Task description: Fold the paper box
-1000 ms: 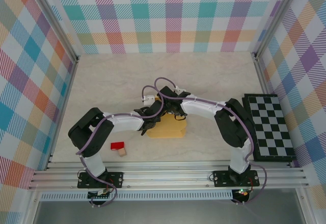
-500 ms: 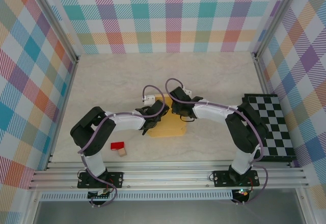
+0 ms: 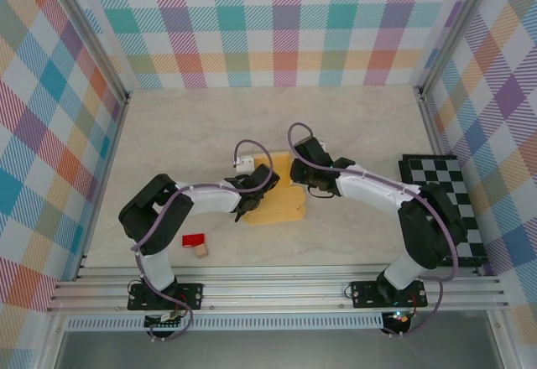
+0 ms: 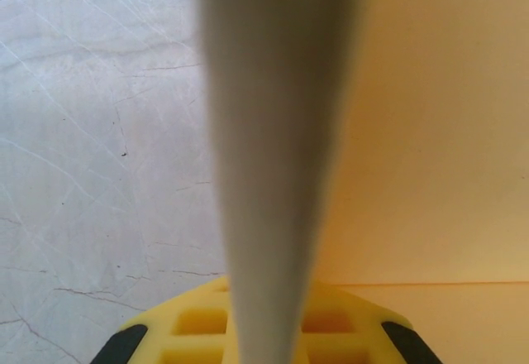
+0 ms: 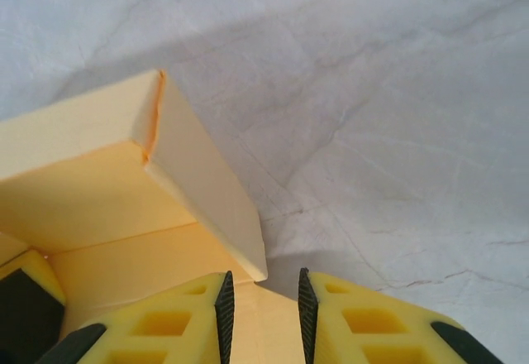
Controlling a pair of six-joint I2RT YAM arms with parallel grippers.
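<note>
Two grippers meet at one paper box [image 3: 281, 203], pale yellow-orange card, lying on the table [image 3: 185, 134] near its middle, between the two arms.

Item 1, left gripper [image 4: 260, 335]: at the box's left edge. A thin flap stands edge-on between its yellow fingers [image 4: 194, 323], which close in on it from both sides, gripping the card.

Item 2, right gripper [image 5: 261, 285]: at the box's far right corner. Its jaws stand a narrow slit apart with nothing between them; flat card shows below the slit. The corner of a raised box wall [image 5: 207, 190] ends just ahead of the fingertips.

Item 3, small red block [image 3: 194, 240]: near left of the box, well apart from it.

Item 4, tan wooden cube [image 3: 201, 252]: just beside the red block, on its near right.

Item 5, black-and-white checkerboard [image 3: 445, 210]: at the table's right edge.
</note>
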